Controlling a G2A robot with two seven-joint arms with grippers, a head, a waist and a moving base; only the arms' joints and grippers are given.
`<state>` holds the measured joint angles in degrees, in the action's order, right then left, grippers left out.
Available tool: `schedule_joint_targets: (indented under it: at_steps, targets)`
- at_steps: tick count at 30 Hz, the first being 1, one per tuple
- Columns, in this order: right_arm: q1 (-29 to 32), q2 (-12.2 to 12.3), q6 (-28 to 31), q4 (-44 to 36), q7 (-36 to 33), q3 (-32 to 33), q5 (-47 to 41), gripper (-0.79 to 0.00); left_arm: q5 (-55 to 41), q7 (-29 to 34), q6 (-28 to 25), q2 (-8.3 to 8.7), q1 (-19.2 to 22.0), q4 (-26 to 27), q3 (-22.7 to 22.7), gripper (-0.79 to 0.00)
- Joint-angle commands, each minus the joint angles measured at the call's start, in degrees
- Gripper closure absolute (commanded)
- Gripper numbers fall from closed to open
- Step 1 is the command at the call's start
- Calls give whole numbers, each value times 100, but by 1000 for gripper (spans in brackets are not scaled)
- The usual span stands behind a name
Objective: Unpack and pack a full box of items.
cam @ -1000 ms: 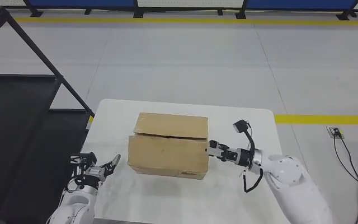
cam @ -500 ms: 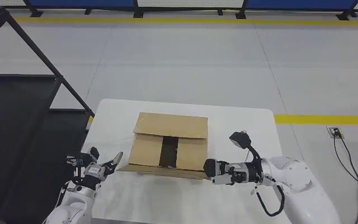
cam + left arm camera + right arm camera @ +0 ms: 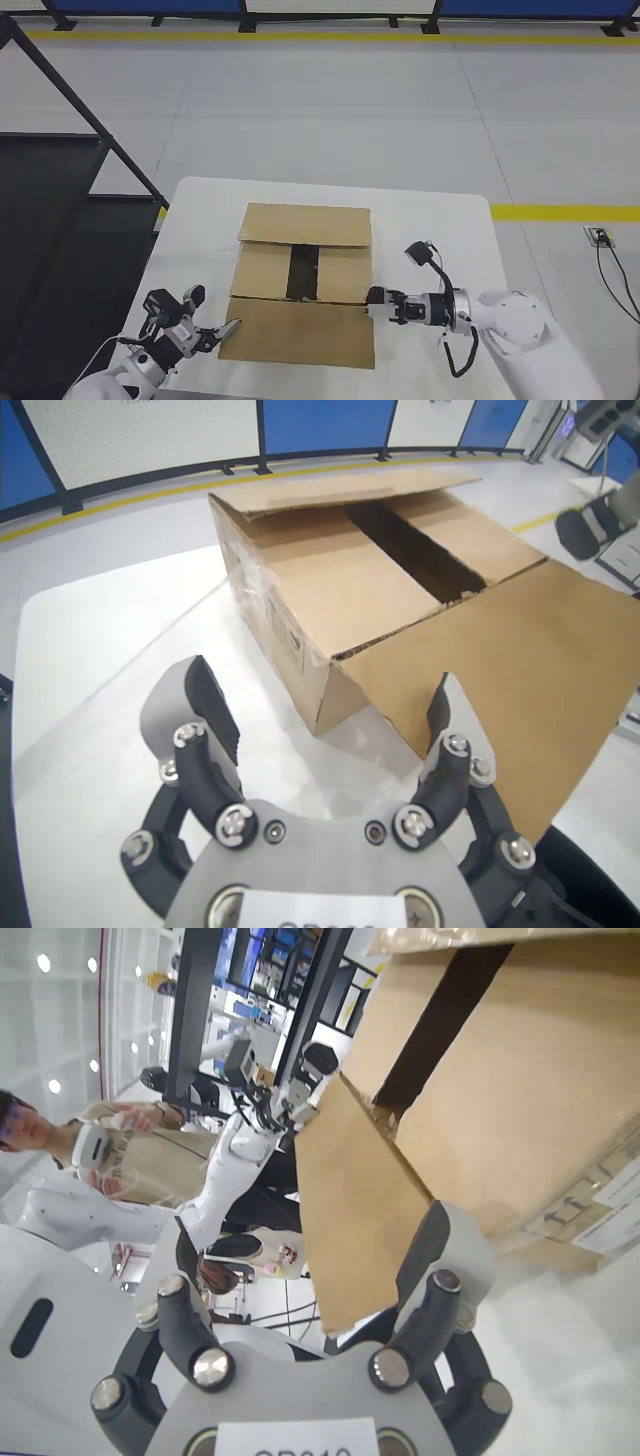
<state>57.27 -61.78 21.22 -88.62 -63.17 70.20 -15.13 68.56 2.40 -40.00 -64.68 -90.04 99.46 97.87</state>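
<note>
The box sits on the table between the two grippers, its top partly undone. The left gripper hangs low over the table just off one box corner, its fingers spread wide and holding nothing. The box's end wall stands straight ahead of it, and the folded-out flap runs past one fingertip, its edge just behind it (whether they touch cannot be told). The right gripper is at the other end of the same flap, close by the fold line, and it too is released. In its wrist view the flap's corner lies in the space between its fingers, right beside the right-hand finger, and it is not pinched. Beyond both grippers the two inner flaps lie flat across the opening, with a dark gap between them; what lies inside is too dark to make out. Farthest from the grippers, the far flap is lifted off the inner flaps.
</note>
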Motion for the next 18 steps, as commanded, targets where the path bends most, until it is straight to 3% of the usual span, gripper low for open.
schedule_joint_targets:
  at_steps: [1,13,18]
  targets:
    - [14,-3,-418,-74,298,145,-500,-785,174,-36,110,1,15,-55,-67,-785]
    - [57,-9,-510,-116,479,200,-699,-785,261,-61,212,8,64,-148,-123,-785]
    - [-149,-113,-1353,273,1363,-22,-1192,-785,247,-67,246,6,57,-136,-142,-785]
